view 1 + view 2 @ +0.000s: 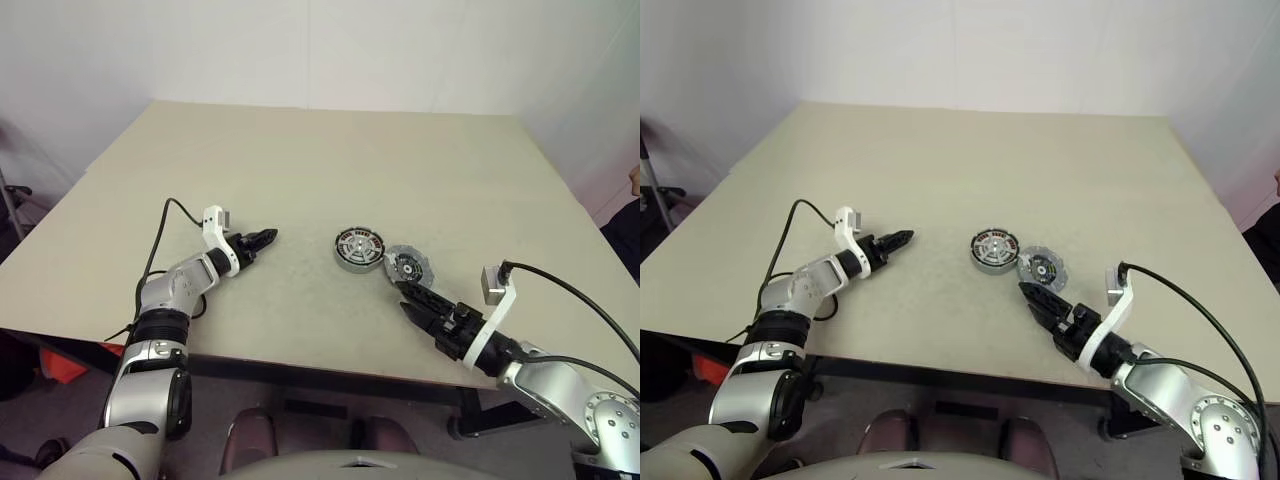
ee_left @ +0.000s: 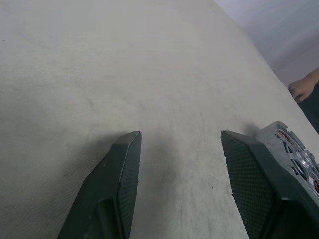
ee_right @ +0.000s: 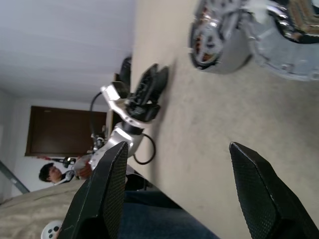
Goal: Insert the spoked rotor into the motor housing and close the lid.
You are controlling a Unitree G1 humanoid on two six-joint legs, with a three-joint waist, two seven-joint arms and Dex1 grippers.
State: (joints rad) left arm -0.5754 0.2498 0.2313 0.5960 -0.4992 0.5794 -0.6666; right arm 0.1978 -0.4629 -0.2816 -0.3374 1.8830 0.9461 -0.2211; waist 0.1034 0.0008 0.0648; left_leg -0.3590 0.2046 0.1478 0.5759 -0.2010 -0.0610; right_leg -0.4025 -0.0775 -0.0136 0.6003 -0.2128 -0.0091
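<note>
Near the tabletop's [image 1: 300, 170] middle, the motor housing [image 1: 359, 249] touches the spoked rotor [image 1: 407, 267]. Both look rigid, heavy, smooth metal; the rotor's rim seems the best hold. Left gripper [image 1: 266, 238] and right gripper [image 1: 408, 303] fingers spread, empty.

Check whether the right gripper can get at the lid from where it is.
Probably yes: the right gripper, open, sits just short of the lid, nothing between them; the housing touches the lid's far side.

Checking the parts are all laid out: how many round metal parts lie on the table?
2: one at the table's middle, and a smaller one touching its right side. Another may sit hidden inside.
</note>
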